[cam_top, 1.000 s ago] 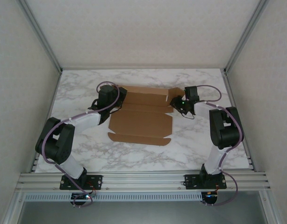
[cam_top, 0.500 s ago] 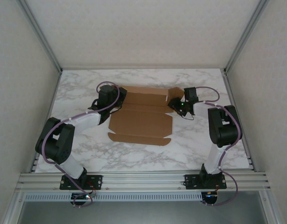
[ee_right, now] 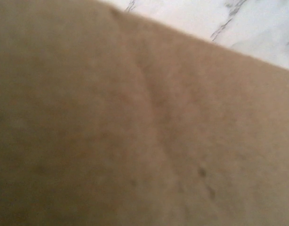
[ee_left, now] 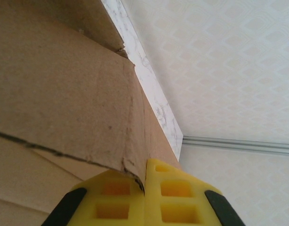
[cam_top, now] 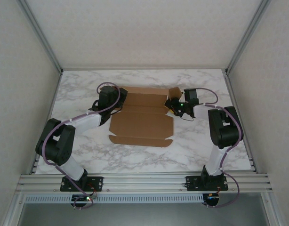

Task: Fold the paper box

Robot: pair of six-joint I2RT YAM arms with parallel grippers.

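The paper box (cam_top: 142, 120) is a brown cardboard sheet lying mostly flat mid-table, with its far panel and side flaps partly raised. My left gripper (cam_top: 117, 104) is at the box's far left corner. In the left wrist view its yellow fingers (ee_left: 180, 197) are pressed together on a raised edge of the paper box (ee_left: 64, 94). My right gripper (cam_top: 172, 104) is against the far right flap, which stands up beside it. In the right wrist view, blurred cardboard of the paper box (ee_right: 135, 132) sits very close and hides the fingers.
The marble table (cam_top: 88, 141) has bare surface to the left, right and front of the box. White walls with metal posts (cam_top: 41, 37) close in the sides and back. A metal rail (cam_top: 144, 181) runs along the near edge by the arm bases.
My right gripper has moved left, in against the box's far right flap, and the flap has tipped up a little. The left arm and its grip have not moved.
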